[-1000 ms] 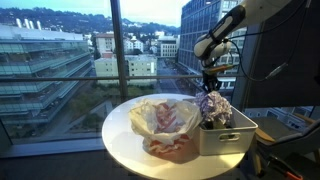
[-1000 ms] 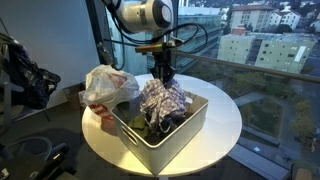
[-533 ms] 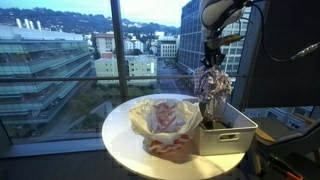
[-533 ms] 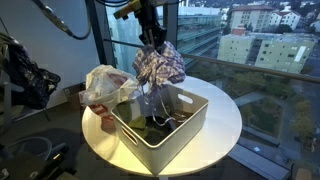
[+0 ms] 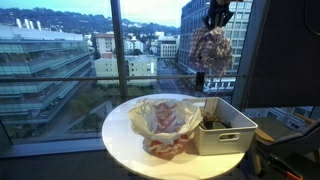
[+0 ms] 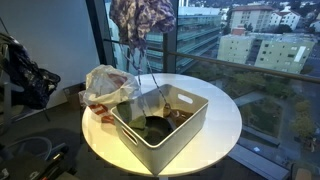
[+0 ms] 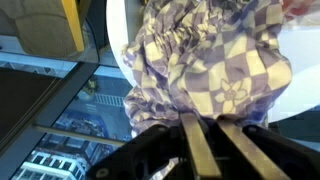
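A: Arm pose?
B: Raised high beside the window [image 5: 60, 60], above the round table's [image 5: 120, 142] edge. Grey bin [image 5: 228, 137] sits there, crumpled bag [image 6: 108, 84] just beside it.
A: Grip?
B: Gripper [image 5: 216, 14] clamped on checked cloth [image 5: 211, 52], hanging well above the bin. The wrist view shows fingers [image 7: 190, 142] pinching fabric.

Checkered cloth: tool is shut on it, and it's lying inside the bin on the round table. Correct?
Not quite. The tool is shut on the checkered cloth, but the cloth hangs high above the bin, not inside it. Both exterior views show this. The bin does sit on the round table.
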You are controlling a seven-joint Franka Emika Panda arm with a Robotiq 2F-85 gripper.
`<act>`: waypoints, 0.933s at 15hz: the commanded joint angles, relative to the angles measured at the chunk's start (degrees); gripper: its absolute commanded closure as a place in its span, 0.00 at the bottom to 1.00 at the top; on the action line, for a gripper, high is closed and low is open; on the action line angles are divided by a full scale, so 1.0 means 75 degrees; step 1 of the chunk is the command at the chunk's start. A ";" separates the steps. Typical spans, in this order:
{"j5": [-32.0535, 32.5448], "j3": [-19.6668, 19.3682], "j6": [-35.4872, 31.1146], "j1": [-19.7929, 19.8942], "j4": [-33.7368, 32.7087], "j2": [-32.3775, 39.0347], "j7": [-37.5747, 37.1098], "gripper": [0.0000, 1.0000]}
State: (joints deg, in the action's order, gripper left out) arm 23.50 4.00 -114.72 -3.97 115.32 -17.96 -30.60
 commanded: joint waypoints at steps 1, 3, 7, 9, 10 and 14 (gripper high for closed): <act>0.0334 0.0697 -0.0345 0.0211 -0.0027 -0.0442 -0.0342 0.98; 0.0334 0.1036 -0.0415 0.0167 -0.0133 -0.0422 -0.0426 0.98; 0.0287 0.1570 -0.0923 0.0059 -0.0187 -0.0152 -0.0556 0.98; 0.0200 0.1779 -0.1121 0.0000 -0.0279 0.0107 -0.0608 0.98; 0.0171 0.1868 -0.1239 -0.0037 -0.0292 0.0246 -0.0651 0.98; 0.0160 0.2061 -0.1741 -0.0234 -0.0152 0.0849 -0.0643 0.98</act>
State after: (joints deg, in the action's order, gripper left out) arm 24.52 19.00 -124.84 -4.67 115.16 -15.00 -34.90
